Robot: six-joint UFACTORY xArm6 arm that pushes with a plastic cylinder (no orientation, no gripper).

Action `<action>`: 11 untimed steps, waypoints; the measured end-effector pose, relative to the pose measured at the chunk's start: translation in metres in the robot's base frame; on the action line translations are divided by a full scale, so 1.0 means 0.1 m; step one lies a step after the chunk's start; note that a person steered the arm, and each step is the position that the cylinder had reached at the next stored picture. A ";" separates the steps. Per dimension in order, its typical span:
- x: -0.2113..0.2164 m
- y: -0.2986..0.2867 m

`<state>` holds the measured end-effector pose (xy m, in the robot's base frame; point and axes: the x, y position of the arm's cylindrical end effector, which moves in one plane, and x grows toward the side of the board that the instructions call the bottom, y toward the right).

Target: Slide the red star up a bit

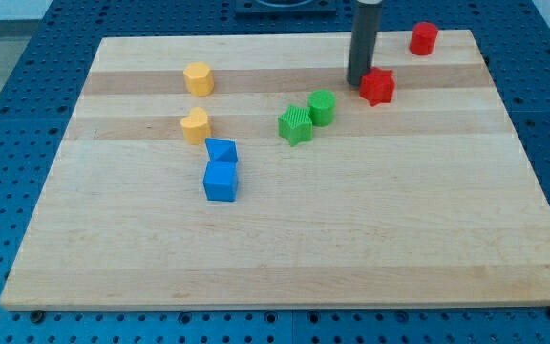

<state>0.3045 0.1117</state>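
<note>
The red star lies on the wooden board toward the view's top right. My tip is at the star's left edge, touching or nearly touching it. The dark rod rises from there out of the view's top. A second red block, a rounded shape, sits near the board's top right corner, above and to the right of the star.
A green round block and a green star lie just below and left of my tip. Two yellow blocks are at the left. Two blue blocks sit below them.
</note>
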 end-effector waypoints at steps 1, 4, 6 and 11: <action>0.23 0.08; 0.89 0.29; 0.65 0.49; 0.24 0.31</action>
